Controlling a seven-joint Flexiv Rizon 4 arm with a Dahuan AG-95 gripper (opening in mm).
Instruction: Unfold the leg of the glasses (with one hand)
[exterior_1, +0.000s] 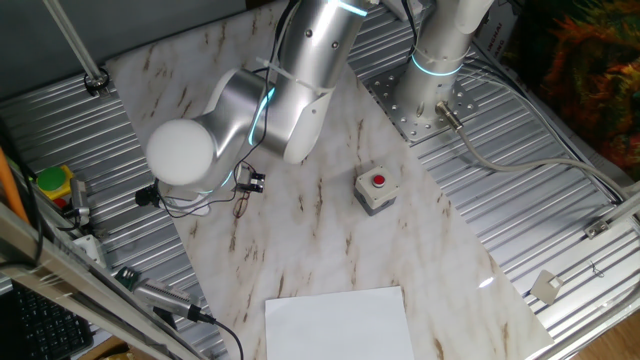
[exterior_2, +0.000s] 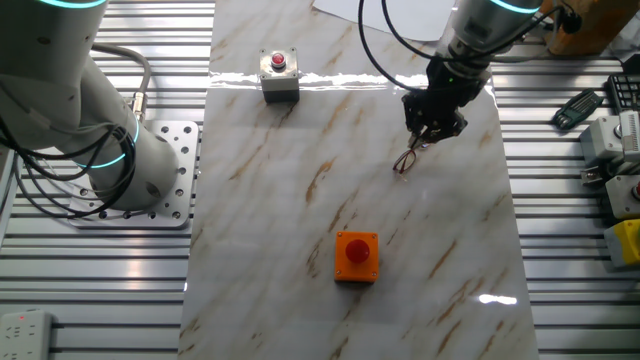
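1. While the gripper (exterior_2: 428, 135) sits low over the glasses (exterior_2: 406, 160), its fingertips reach the frame's upper end; jaws look closed down narrow, probably pinching the wire, but contact is too small to confirm, so I can't tell the grip state.
2. The glasses show at the gripper's fingertips against the marble table (exterior_2: 300, 200), right of centre in the other fixed view, well apart from both button boxes. In one fixed view they show as a reddish-brown loop below the gripper.
3. The leg (exterior_2: 401, 166) can't be separated from the frame at this size; folded or part open, unclear.
4. My read on the pose: the tool comes in from above at the frame end because that's where the hinge is, and with 1 arm the table has to act as the second hand.
5. Risk, as judgement: light wire frame, slick marble, so it may slide instead of the hinge swinging.
6. Surface: marbled slab with brown veins over ribbed aluminium decking, arm base bolted on a plate beside it.
7. Also there: grey button box (exterior_2: 279, 75), orange button box (exterior_2: 356, 256), white sheet (exterior_1: 338, 322) at the slab edge, cables and gear off the slab.
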